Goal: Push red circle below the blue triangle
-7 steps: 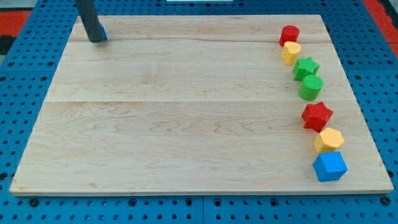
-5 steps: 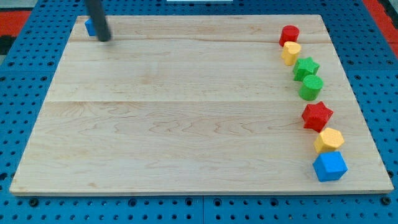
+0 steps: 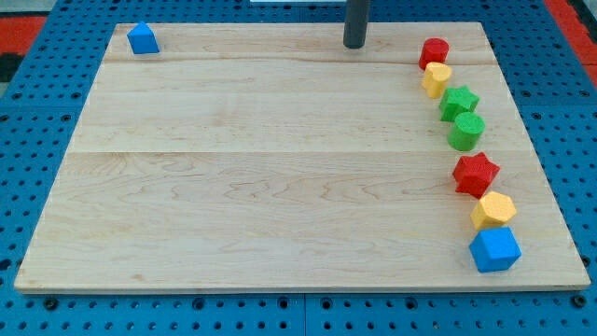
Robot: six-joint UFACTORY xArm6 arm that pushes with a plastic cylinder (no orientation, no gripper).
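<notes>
The red circle (image 3: 434, 51) sits near the board's top right, touching a yellow block (image 3: 436, 79) just below it. The blue triangle (image 3: 143, 38) stands alone at the board's top left corner. My tip (image 3: 354, 45) is at the view's top, well to the right of the blue triangle and a short way left of the red circle, not touching any block.
Down the right side run a green star (image 3: 459, 101), a green circle (image 3: 465, 131), a red star (image 3: 476, 174), a yellow hexagon (image 3: 492, 211) and a blue block (image 3: 493, 249). The wooden board (image 3: 280, 168) lies on a blue pegboard.
My tip has moved from beside the blue triangle at the top left far to the right along the top edge, toward the red circle. No block has moved.
</notes>
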